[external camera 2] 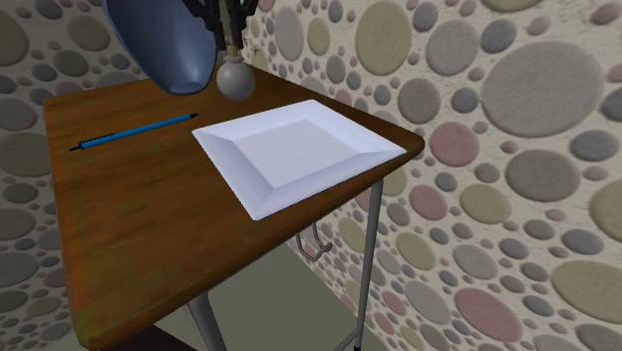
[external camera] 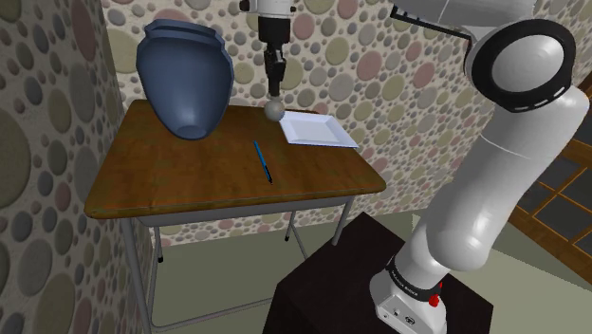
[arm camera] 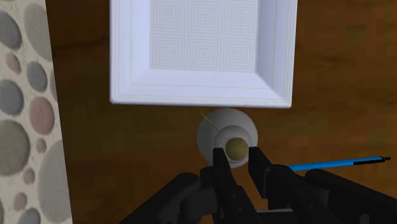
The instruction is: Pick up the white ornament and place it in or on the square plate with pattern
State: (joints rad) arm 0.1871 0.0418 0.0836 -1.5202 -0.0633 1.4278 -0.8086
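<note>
Pebble-patterned walls (external camera: 57,114) close round a brown wooden tabletop (external camera: 190,180) on thin metal legs. A square white plate (arm camera: 203,92) with a faint pattern lies by one corner, a big blue vase (external camera: 185,76) stands at another, and a blue pen (external camera: 263,161) lies between them. The claw (arm camera: 238,153) is narrowed to a small gap, its fingers clasping the top knob of the pale round ornament (arm camera: 216,130) just beside the plate's rim. Whether the ornament rests on the wood or hangs just off it is unclear.
</note>
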